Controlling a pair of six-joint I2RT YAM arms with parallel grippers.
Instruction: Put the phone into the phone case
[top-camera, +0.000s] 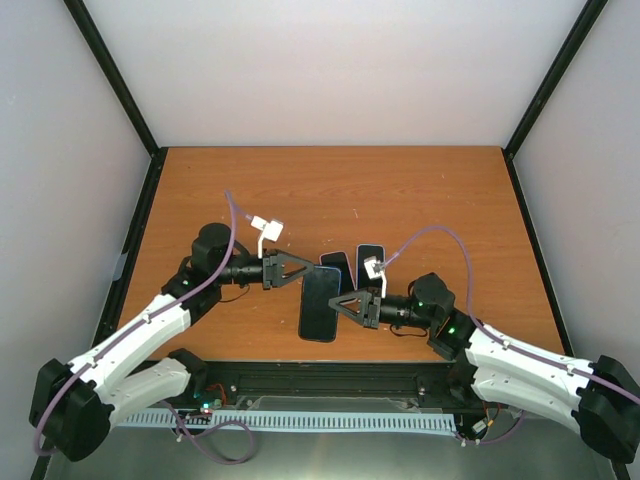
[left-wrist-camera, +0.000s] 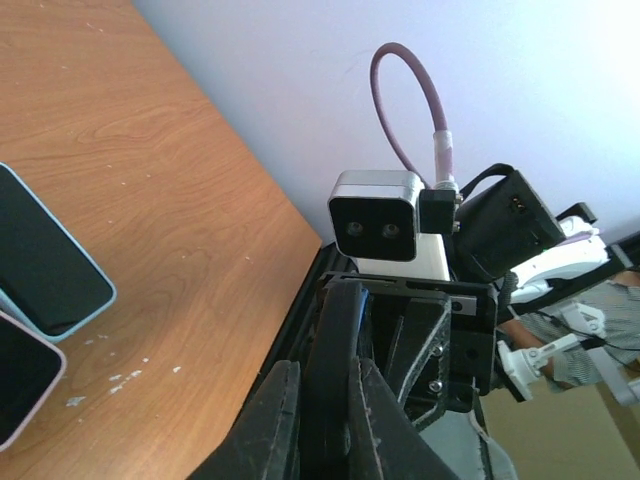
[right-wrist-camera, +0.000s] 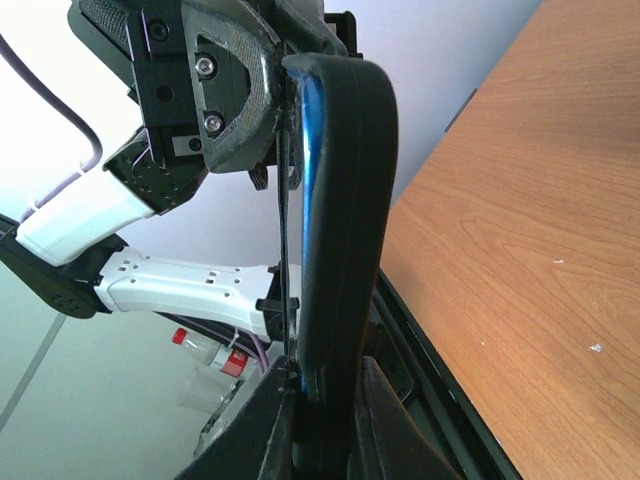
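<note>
Black and glossy, the phone case (top-camera: 320, 304) hangs over the near middle of the worktop (top-camera: 420, 190), with the left end effector (top-camera: 306, 272) and right end effector (top-camera: 337, 301) both clenched on it. A blue edge of the phone (right-wrist-camera: 311, 130) shows inside, so it looks mostly in, with the final seating probably left to do.

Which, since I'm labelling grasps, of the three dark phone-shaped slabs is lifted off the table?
The biggest slab, nearest the arm bases, pinched between the left claw and right claw. The middle slab and farthest slab lie flat on the table.
</note>
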